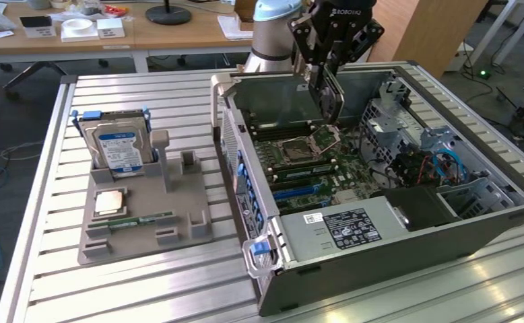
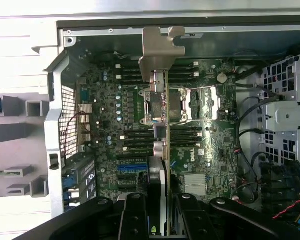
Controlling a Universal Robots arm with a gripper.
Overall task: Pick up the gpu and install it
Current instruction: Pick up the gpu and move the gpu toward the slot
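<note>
Beside the open tower case (image 1: 271, 269), toward the exterior view's left, we see the gray parts holder (image 1: 141, 225). Inside the case, above the motherboard (image 1: 309, 165), the gripper (image 1: 326, 67) has its fingers clamped on the gpu (image 1: 329, 101). The card's long axis runs straight out from the fingers level above the board toward the case's far wall, silver bracket (image 2: 160, 47) farthest out, and we judge the blue slots (image 2: 132, 167) lie aside from its edge.

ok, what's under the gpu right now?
The motherboard, with the CPU socket and memory slots below the gpu. The card's edge covers a strip of board; that part is hidden.
</note>
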